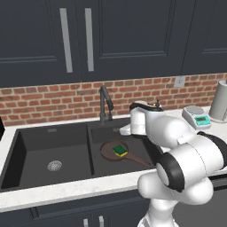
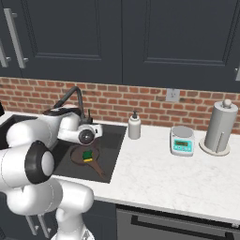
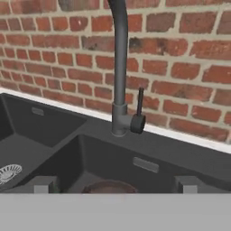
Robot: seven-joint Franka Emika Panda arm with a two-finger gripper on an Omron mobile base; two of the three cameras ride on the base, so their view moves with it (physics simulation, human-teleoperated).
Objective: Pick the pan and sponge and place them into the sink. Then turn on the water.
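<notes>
Hand view is showing your gripper [image 3: 113, 186] spread wide, facing the faucet lever [image 3: 139, 108]. It looks stiff; push its thin top. The pan [image 1: 116, 150] and sponge [image 1: 120, 150] are lying in the sink [image 1: 48, 144].

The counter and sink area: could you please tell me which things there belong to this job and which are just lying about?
Job:
pan, in the sink
sponge, on the pan
faucet, no water running
tool, open, facing the faucet

Lying about:
soap bottle
scale
paper towel roll
</notes>
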